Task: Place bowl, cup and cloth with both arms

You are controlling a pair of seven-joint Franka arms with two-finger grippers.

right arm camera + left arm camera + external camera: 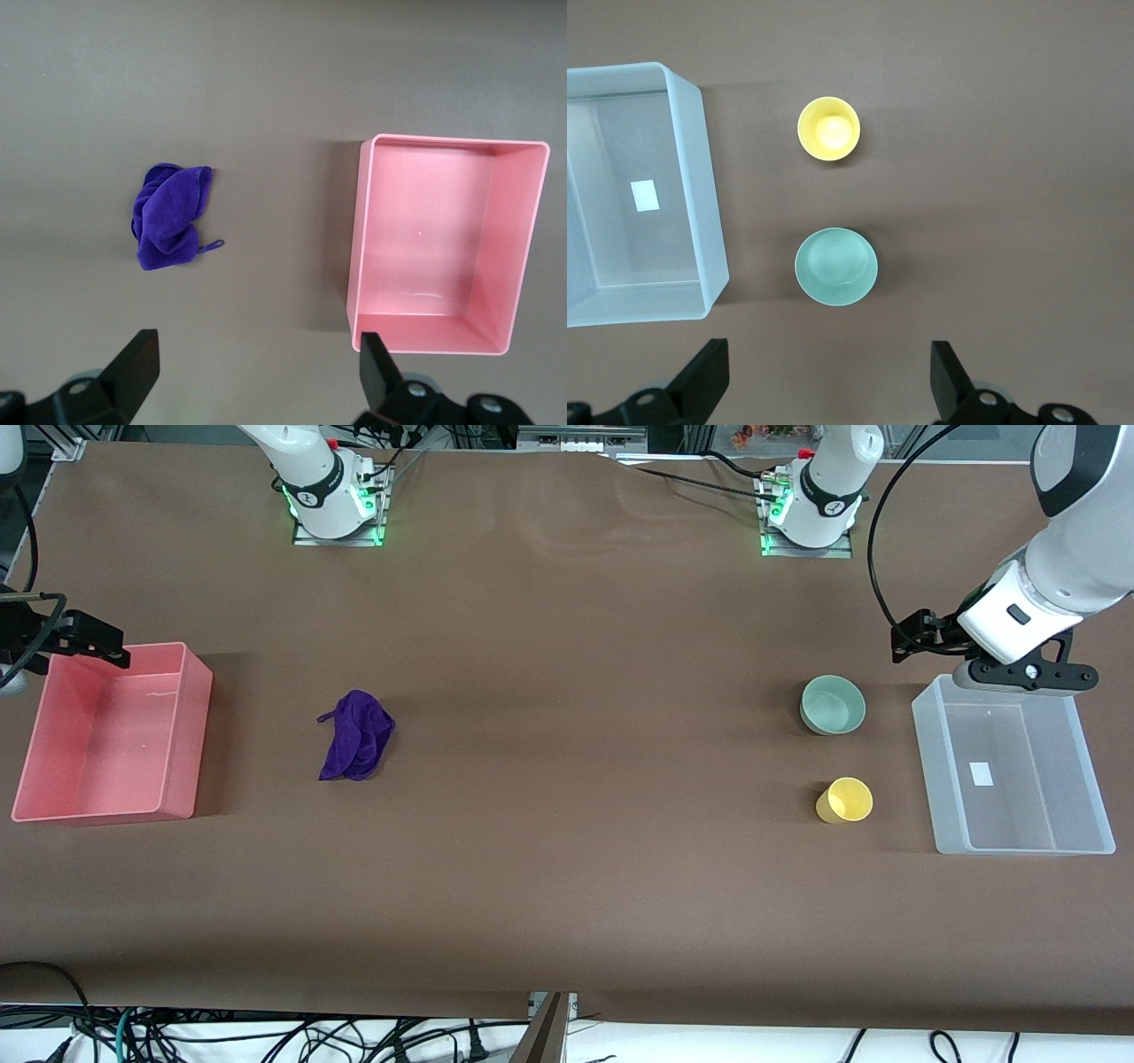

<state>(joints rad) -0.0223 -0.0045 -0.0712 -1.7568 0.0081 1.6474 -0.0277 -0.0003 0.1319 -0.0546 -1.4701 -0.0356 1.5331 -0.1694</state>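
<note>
The pale green bowl [833,704] [836,266] stands upright toward the left arm's end of the table. The yellow cup [844,800] [828,129] stands nearer to the front camera than the bowl. The purple cloth [357,735] [170,215] lies crumpled toward the right arm's end. My left gripper [912,638] [830,363] hangs open and empty, high over the table beside the bowl. My right gripper [89,638] [257,354] is also open and empty, up over the table by the pink bin's corner.
A clear plastic bin [926,762] [700,177] sits beside the bowl and cup at the left arm's end. A pink bin [190,726] [354,266] sits beside the cloth at the right arm's end. Both bins hold nothing. Brown table covering spreads between them.
</note>
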